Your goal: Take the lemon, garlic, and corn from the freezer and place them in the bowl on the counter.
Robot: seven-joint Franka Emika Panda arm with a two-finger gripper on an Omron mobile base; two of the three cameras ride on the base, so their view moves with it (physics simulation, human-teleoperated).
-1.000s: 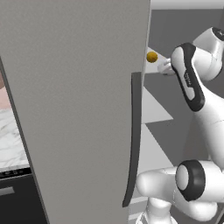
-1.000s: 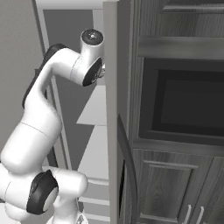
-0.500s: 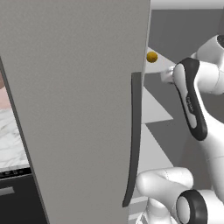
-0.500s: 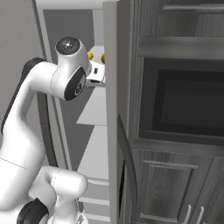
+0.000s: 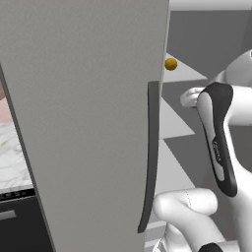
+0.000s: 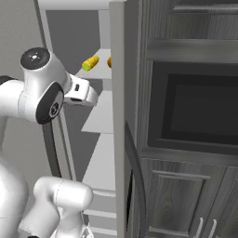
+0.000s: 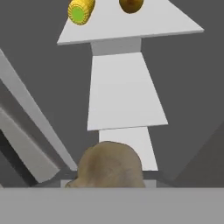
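While the claw (image 7: 109, 175) was squeezed shut on a lumpy tan garlic (image 7: 110, 165), it sat low in front of the open freezer (image 5: 88, 123). Up on the top white shelf (image 7: 131, 30) inside lay the yellow corn (image 7: 81, 11), with the small round lemon (image 7: 131, 5) just beside it.

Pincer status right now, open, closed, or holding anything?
Pincer: closed on a lumpy tan garlic bulb.
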